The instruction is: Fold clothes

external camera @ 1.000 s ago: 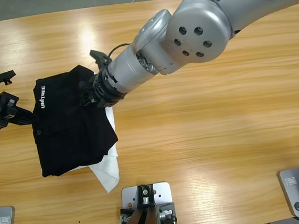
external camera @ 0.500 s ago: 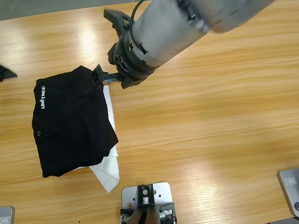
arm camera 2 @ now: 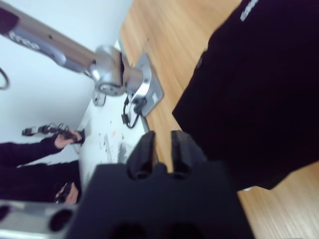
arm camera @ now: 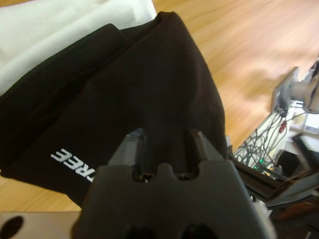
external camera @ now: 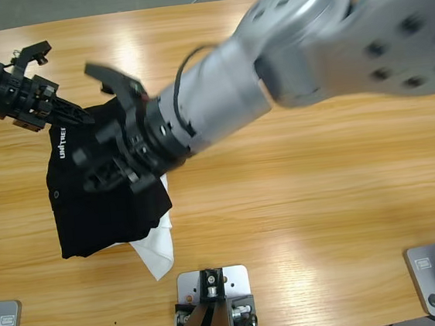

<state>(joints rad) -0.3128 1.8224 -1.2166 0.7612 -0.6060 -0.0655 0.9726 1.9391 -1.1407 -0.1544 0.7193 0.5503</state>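
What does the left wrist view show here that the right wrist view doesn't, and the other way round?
Only the left wrist view shows the white garment under the black T-shirt and the left gripper, holding nothing. Only the right wrist view shows a person's hand, an arm's base and the right gripper, holding nothing. Both show the T-shirt, its white lettering and the wooden table.

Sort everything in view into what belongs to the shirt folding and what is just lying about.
Part of the job:
- black T-shirt, lying folded on the table
- left gripper, at the shirt's lettered edge
- right gripper, over the shirt

Just lying about:
- white garment, partly under the shirt
- wooden table
- person in the background of the right wrist view
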